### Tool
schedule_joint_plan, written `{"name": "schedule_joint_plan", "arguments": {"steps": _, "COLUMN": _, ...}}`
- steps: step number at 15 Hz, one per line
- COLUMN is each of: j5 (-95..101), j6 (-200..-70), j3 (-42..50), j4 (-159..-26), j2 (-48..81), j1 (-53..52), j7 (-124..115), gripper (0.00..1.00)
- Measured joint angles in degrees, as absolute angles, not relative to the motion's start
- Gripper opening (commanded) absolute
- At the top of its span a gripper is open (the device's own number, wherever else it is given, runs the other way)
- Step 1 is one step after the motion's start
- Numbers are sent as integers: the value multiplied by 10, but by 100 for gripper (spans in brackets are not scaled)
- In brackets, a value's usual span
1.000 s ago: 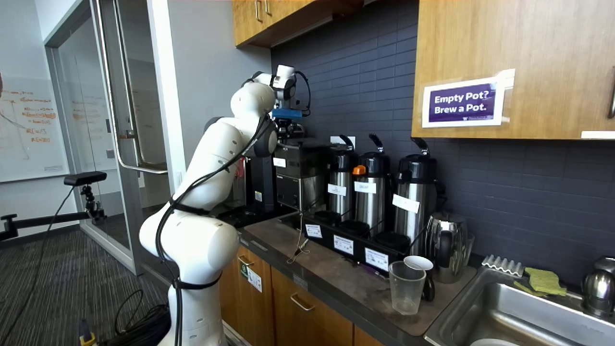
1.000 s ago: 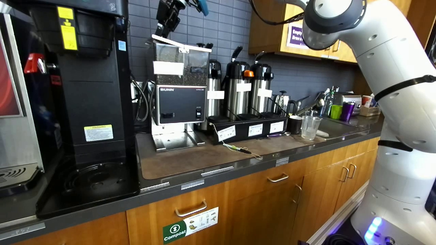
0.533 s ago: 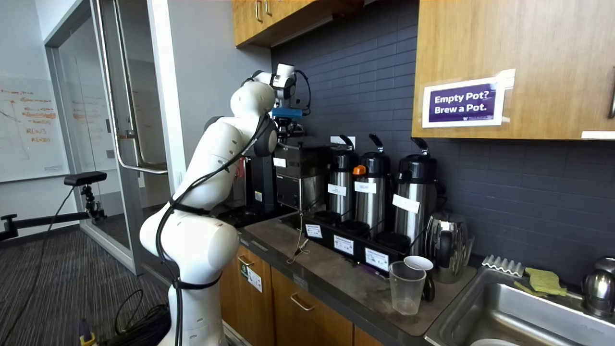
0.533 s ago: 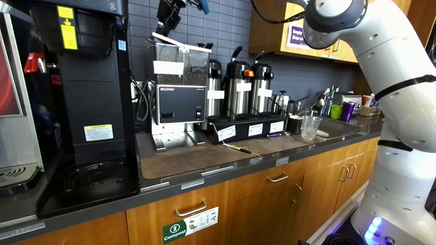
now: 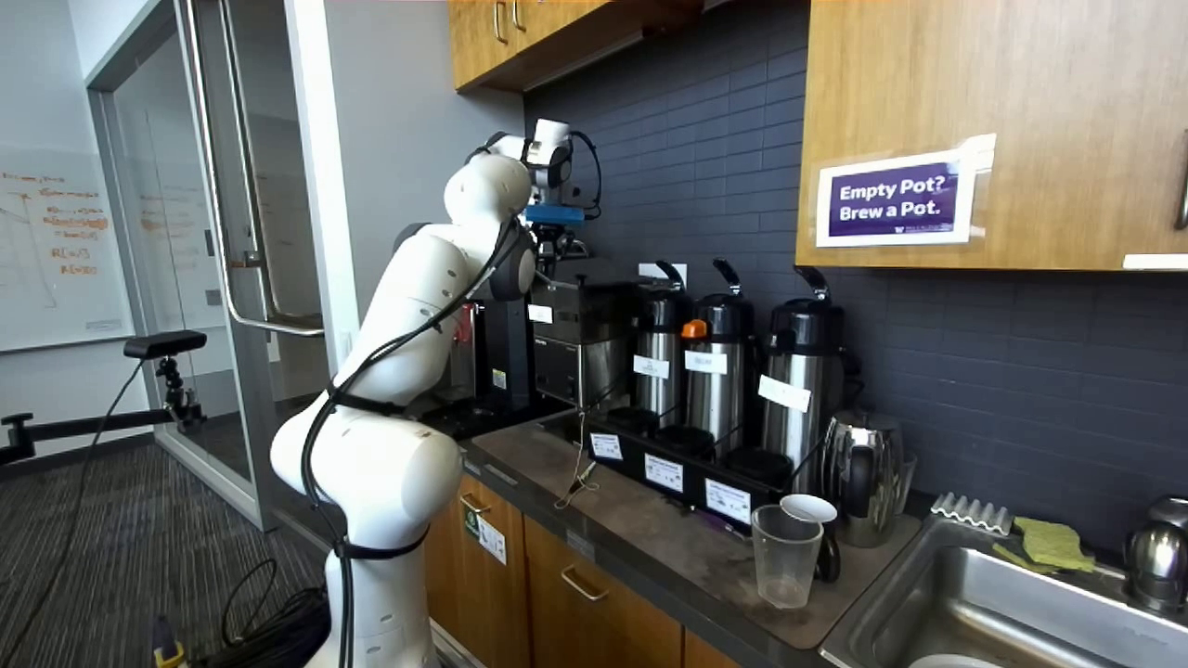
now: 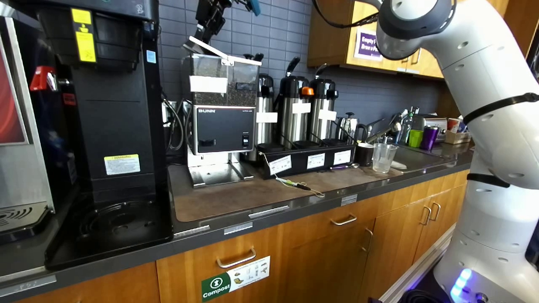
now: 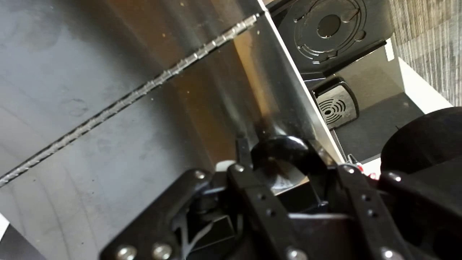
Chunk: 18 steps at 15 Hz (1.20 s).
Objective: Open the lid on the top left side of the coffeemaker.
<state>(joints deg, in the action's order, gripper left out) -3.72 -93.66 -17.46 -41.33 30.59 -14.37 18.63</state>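
Two black fingers (image 7: 243,153) of the claw (image 7: 284,153) flank a round dark knob (image 7: 288,142) in the wrist view, apparently pinching the lid (image 7: 130,159) by it near the front edge. The metal hinge (image 7: 140,93) runs front to back beside the claw, seemingly along the lid's long axis. In an exterior view, the lid lies directly beneath the claw on the top left of the coffeemaker (image 6: 225,126), tilted, outer side up, inner side low at the middle of the top. The next move likely calls for an arc up and over the hinge, toward the steel airpots (image 6: 293,126). In an exterior view, the robot's wrist (image 5: 550,162) appears below a wooden cabinet (image 5: 557,42), the dark tiled wall (image 5: 705,158) behind; how much headroom the swing has cannot be told.
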Motion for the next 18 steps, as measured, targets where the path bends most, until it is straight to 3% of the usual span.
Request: {"name": "schedule_joint_plan", "arguments": {"steps": 18, "j5": -38, "j6": -940, "j3": -174, "j4": -433, "j2": 278, "j1": -131, "j7": 181, "gripper": 17}}
